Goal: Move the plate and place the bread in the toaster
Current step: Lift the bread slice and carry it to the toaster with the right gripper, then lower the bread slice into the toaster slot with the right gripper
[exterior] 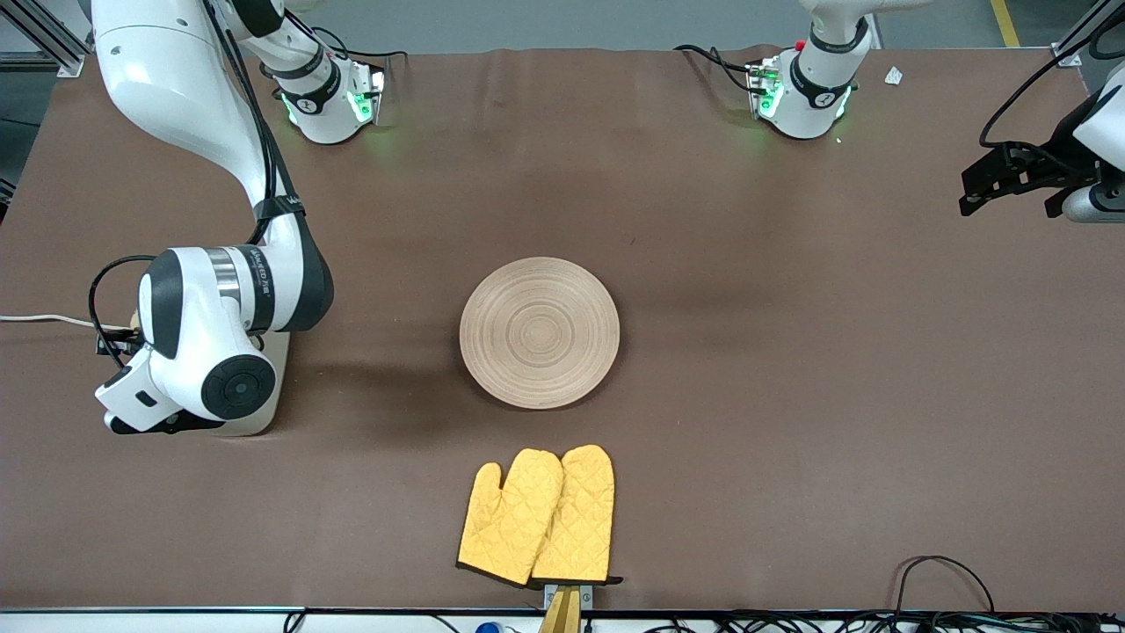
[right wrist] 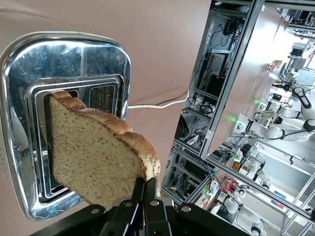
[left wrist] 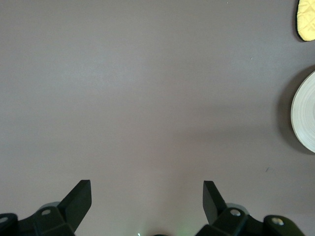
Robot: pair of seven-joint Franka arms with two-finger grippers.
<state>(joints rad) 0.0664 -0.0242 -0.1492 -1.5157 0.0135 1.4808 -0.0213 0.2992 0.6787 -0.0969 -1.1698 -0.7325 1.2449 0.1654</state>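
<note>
Nearest the front camera, yellow mitts (exterior: 538, 517) on the counter (exterior: 791, 396). Next, plate (exterior: 540, 332) mid-counter, bare, untouched by either arm. Toward the right arm's end, toaster (right wrist: 64, 123) mostly hidden under the arm in the front view, chrome top and slots plain in the right wrist view. Right claw (right wrist: 145, 189) clenched on bread (right wrist: 98, 157), pinching one crust corner, slice sticking out of a slot, lower edge already down in it. Light, soft, crumbly; likely to sag or tear, so best gripped at the firmer crust. Left claw (left wrist: 146, 196) released, waiting over bare counter at the left arm's end.
</note>
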